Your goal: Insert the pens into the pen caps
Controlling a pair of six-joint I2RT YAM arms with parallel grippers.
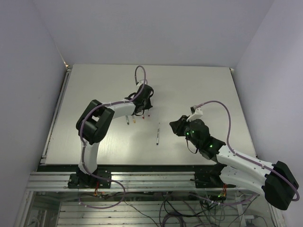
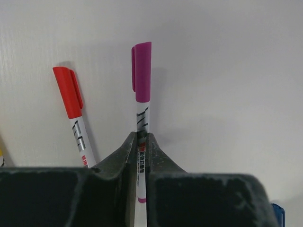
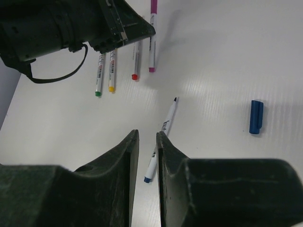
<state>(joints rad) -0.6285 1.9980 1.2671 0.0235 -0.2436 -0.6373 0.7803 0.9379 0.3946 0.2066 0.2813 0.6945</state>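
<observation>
Pens lie on the white surface (image 1: pixel 199 85). Four form a row by the left tool (image 2: pixel 143 135): the green pen (image 3: pixel 99 75), yellow pen (image 3: pixel 112 70), red pen (image 2: pixel 78 127) and purple pen (image 2: pixel 143 113), the last two visibly capped. We find the left tool clenched on the purple pen's barrel. The blue pen (image 3: pixel 164 126) lies uncapped, well apart from the blue cap (image 3: pixel 256 117). The right tool (image 3: pixel 147 142) hangs near the blue pen, slightly parted, grasping nothing.

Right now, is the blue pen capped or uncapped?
Uncapped: the blue pen shows a bare dark tip, and the blue cap lies apart from it.
</observation>
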